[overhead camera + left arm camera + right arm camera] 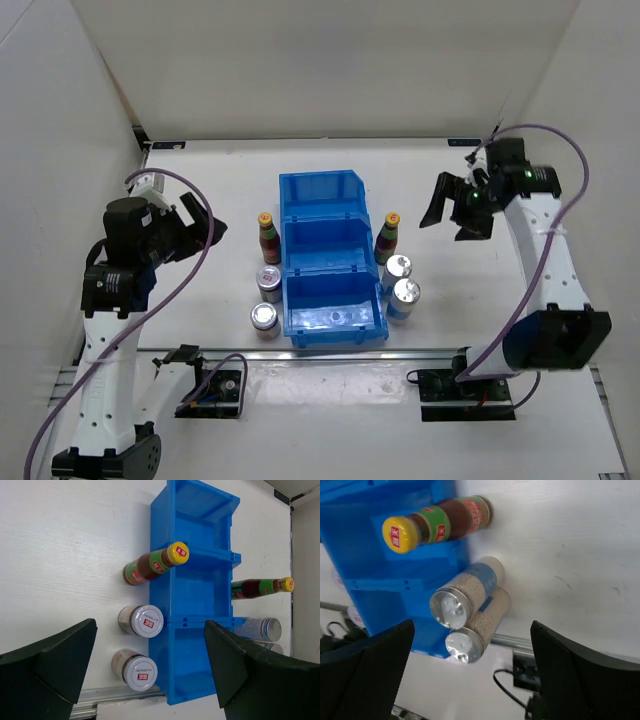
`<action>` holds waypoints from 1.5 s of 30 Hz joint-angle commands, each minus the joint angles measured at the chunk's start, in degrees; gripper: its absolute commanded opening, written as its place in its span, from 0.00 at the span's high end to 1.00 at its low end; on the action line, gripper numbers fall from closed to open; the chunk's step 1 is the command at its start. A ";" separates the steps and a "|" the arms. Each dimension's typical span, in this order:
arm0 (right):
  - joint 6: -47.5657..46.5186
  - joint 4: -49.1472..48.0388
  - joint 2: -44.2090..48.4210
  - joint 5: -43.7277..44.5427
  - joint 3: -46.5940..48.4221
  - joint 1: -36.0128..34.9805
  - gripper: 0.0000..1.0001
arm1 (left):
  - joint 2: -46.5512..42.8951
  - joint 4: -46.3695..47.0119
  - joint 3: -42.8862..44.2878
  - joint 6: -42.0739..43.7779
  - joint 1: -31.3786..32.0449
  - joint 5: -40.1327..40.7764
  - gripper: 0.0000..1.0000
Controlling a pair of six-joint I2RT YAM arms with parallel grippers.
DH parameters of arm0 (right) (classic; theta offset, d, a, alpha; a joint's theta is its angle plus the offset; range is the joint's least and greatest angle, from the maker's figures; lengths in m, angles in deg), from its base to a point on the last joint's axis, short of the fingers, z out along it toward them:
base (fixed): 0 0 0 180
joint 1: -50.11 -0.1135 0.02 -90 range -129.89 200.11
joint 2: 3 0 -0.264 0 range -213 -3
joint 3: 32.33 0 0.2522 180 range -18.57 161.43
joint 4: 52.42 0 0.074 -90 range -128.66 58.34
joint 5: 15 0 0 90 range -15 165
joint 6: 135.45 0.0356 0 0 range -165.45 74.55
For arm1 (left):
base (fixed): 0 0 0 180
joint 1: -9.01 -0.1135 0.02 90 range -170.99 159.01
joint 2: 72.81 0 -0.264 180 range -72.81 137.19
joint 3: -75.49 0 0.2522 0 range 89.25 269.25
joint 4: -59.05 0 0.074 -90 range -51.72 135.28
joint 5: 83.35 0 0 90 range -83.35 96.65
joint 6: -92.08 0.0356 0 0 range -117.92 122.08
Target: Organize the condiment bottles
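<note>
Both bottles are standing upright on the worktop, outside the bin; left bottle is sitting just beside its left wall, right bottle just beside its right wall, with jars lining up nearer the arms on each side. Left fingers and right fingers are hanging wide apart, gripping nothing, well clear of everything. I'm guessing they're glass; stiff, fairly heavy, slick, breakable. I'd be grabbing the labelled body below the neck, not the cap; tall and narrow, so they're likely tipping easily.
</note>
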 commanded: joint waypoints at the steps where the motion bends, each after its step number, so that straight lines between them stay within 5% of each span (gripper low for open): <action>1: -3.10 15.47 -4.18 24.42 21.78 -10.35 0.00 | -2.39 -0.93 -1.46 1.32 0.46 0.92 0.01; 4: 0.66 21.90 -12.16 46.24 33.14 -18.36 0.00 | -2.39 -1.55 -1.46 2.02 0.46 1.53 0.01; 6: 9.76 20.35 -12.18 57.44 30.46 -17.95 0.00 | -2.39 -2.08 -1.46 2.72 1.16 2.76 0.01; 8: 1.86 16.75 -14.45 42.87 30.17 -14.09 0.05 | -2.39 -2.08 -1.46 4.04 1.69 4.34 0.01; 10: 0.41 14.11 -15.17 31.57 31.23 -12.58 0.00 | -1.70 -2.61 0.11 4.65 2.30 5.57 0.01; 23: -3.28 4.61 -18.77 29.44 24.04 -24.00 0.00 | -1.69 -3.22 -2.69 5.27 2.83 8.30 0.01; 28: -3.28 0.75 -19.64 25.65 17.88 -24.53 0.08 | -2.22 -3.22 -3.22 5.89 2.83 8.83 0.01; 36: -3.28 -1.20 -23.78 22.92 17.43 -24.53 0.31 | -2.21 -3.22 -4.97 5.89 2.83 8.83 0.01; 40: -3.28 -0.33 -25.89 22.92 19.36 -24.53 0.59 | -2.22 -3.74 -5.51 6.41 2.83 9.36 0.01; 45: -1.35 3.89 -27.03 24.67 23.40 -24.53 0.80 | -2.74 -3.75 -5.51 6.94 2.83 10.50 0.01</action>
